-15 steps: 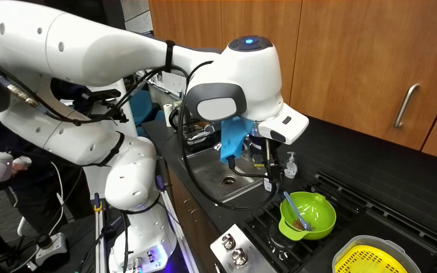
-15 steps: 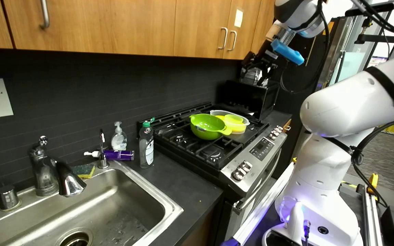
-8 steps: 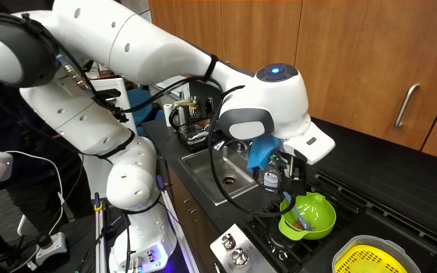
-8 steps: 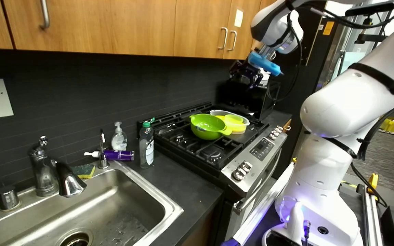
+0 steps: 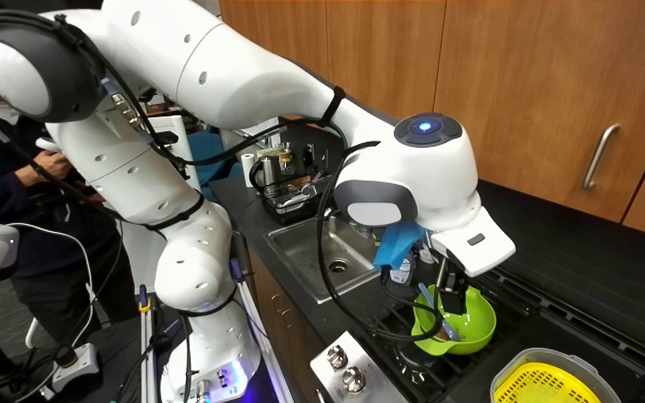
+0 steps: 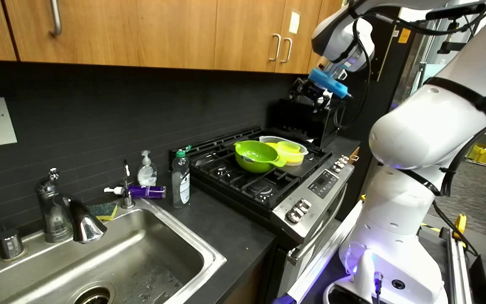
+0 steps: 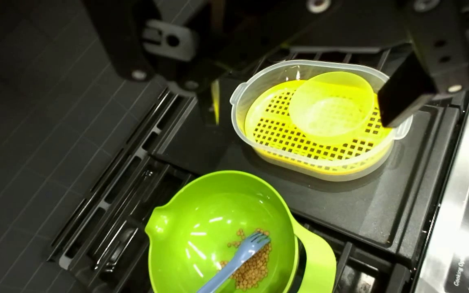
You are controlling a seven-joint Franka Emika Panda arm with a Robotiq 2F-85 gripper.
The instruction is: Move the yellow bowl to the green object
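The yellow bowl, small, smooth and pale yellow-green, sits tilted in a yellow perforated basket inside a clear oval tub in the wrist view; it also shows in an exterior view. The green object, a wide lime-green bowl, stands beside the tub on the stove and shows in both exterior views. My gripper is open and empty, high above the stove. Its fingers stand wide apart on either side of the yellow bowl in the wrist view. In an exterior view, the gripper shows dark before the microwave.
The clear tub lies on the stove's flat plate with the yellow basket in it. A blue fork and brown beads lie in the green bowl. A microwave stands beyond the stove. Wooden cabinets hang above.
The arm has moved right and down in an exterior view, toward the stove. In an exterior view the gripper has come lower and left, then slightly back right. The bowls have not moved.
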